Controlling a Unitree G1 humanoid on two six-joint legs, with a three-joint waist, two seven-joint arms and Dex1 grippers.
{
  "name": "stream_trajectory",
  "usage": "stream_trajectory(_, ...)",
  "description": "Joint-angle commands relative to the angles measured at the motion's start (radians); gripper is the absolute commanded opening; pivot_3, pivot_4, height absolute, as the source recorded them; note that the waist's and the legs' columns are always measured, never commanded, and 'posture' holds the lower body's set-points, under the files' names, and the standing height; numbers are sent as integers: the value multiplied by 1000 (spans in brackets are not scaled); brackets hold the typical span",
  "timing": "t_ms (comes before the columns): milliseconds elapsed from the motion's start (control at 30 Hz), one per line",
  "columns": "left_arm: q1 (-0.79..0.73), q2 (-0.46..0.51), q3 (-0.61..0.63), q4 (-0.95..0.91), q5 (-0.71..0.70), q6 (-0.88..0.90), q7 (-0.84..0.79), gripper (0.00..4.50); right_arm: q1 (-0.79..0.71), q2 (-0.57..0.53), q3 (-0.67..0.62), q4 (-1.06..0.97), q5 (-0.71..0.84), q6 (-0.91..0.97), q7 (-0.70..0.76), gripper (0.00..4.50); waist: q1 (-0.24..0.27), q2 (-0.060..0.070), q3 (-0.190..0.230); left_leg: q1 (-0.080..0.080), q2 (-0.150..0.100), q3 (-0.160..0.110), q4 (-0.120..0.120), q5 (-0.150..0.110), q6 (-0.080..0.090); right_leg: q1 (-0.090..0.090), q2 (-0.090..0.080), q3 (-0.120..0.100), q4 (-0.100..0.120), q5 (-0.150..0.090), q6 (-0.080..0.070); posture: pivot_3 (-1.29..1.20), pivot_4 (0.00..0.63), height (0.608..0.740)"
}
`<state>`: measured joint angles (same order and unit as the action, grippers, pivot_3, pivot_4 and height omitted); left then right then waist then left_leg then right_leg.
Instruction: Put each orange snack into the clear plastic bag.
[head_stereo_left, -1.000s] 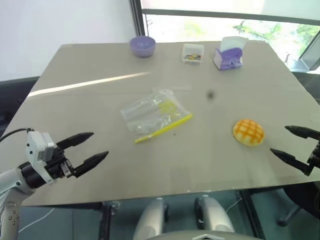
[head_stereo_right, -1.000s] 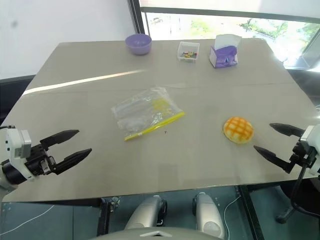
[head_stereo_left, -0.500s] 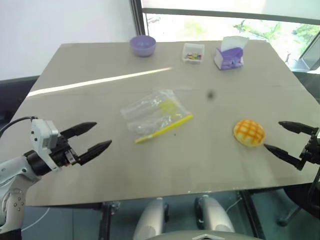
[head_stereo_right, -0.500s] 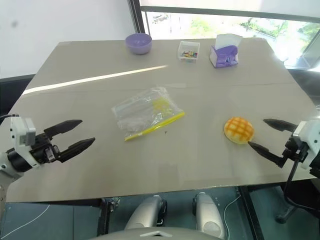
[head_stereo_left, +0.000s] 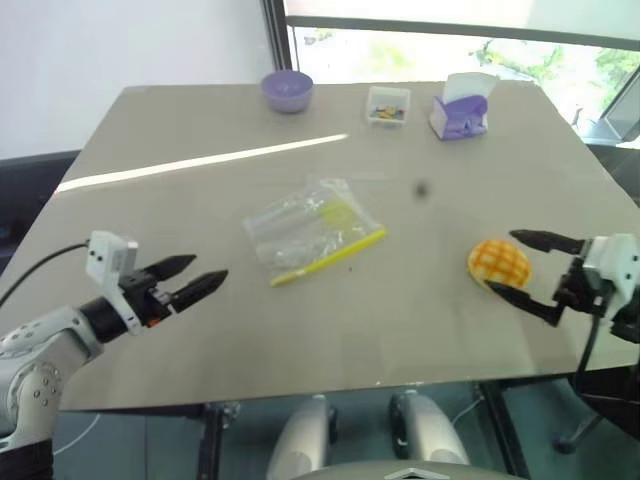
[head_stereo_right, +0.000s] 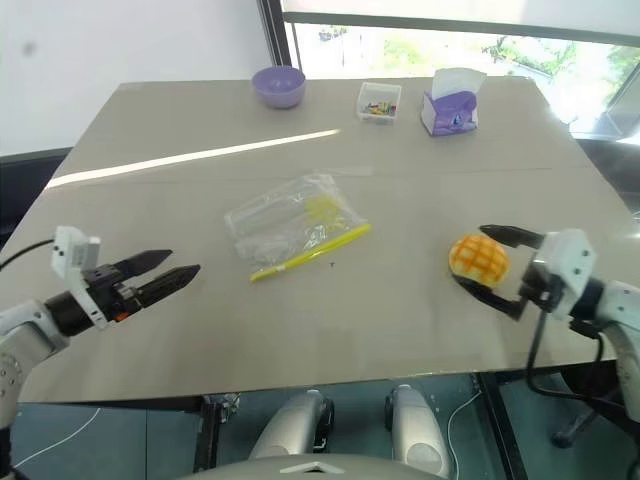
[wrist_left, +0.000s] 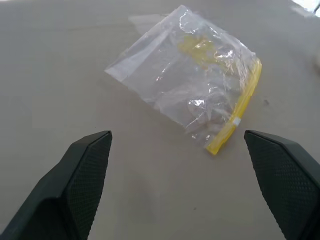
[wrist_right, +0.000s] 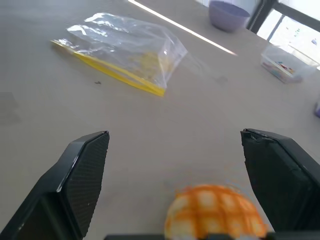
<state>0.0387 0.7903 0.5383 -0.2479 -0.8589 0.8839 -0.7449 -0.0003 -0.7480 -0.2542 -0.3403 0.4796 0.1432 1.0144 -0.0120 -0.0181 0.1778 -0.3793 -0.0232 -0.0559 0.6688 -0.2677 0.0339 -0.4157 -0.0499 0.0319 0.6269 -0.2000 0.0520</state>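
The orange snack (head_stereo_left: 498, 264), a domed bun with a grid crust, lies on the table's right side. My right gripper (head_stereo_right: 470, 257) is open, with one finger behind the bun and one in front of it; neither finger is closed on it. In the right wrist view the bun (wrist_right: 215, 212) sits low between the two fingers (wrist_right: 82, 175). The clear plastic bag (head_stereo_left: 312, 228), with its yellow seal strip, lies flat at mid-table. My left gripper (head_stereo_left: 205, 270) is open and empty, pointing at the bag (wrist_left: 192, 75) from the left and well short of it.
Along the far edge stand a purple bowl (head_stereo_left: 287, 90), a small clear tray of candies (head_stereo_left: 386, 106) and a purple tissue box (head_stereo_left: 460, 108). The table's near edge (head_stereo_left: 330, 385) runs just below both grippers.
My right gripper has moved left from beyond the bun until its fingers straddle it. My left gripper has moved a little toward the bag and rolled. Bun and bag have not moved.
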Motion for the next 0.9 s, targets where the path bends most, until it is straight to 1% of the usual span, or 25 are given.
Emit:
stream_trajectory(33, -70, -16, 36, 38, -147, 197, 114, 4482, -61, 19, 75, -61, -13, -6, -14, 4500, -1, 0, 0, 0, 0, -1, 0, 0, 0, 0, 1, -1, 0, 1, 2, 0, 150, 740)
stream_trajectory(200, -213, -104, 46, 149, -277, 416, 329, 4482, -179, 94, 225, -42, -60, -32, -7, 4500, 0, 0, 0, 0, -2, -4, 0, 0, -1, 0, 2, -4, 1, 2, 1, 0, 150, 740)
stream_trajectory(367, -311, -201, 56, 233, -337, 494, 476, 4482, -230, 137, 286, -23, -85, -50, -7, 4500, 5, 0, 0, -2, -5, -7, 0, 0, -2, 0, -2, -5, 1, 2, 1, 0, 150, 740)
stream_trajectory(567, -409, -267, 42, 336, -309, 503, 575, 4482, -201, 134, 273, -18, -88, -77, 5, 4500, 11, 0, -1, -2, -8, -9, -1, 3, -7, 0, -4, -6, 1, 2, 0, 0, 150, 740)
stream_trajectory(867, -562, -365, -16, 512, -252, 516, 616, 4482, -146, 127, 249, -1, -94, -132, 1, 4500, 27, 1, -2, -2, -9, -9, 0, 3, -8, 1, -4, -7, 1, 2, 0, 0, 150, 740)
stream_trajectory(900, -568, -372, -22, 524, -245, 520, 612, 4242, -140, 128, 247, 2, -95, -137, -1, 4500, 28, 1, -2, -2, -9, -9, 0, 3, -8, 1, -4, -7, 1, 2, 0, 0, 150, 740)
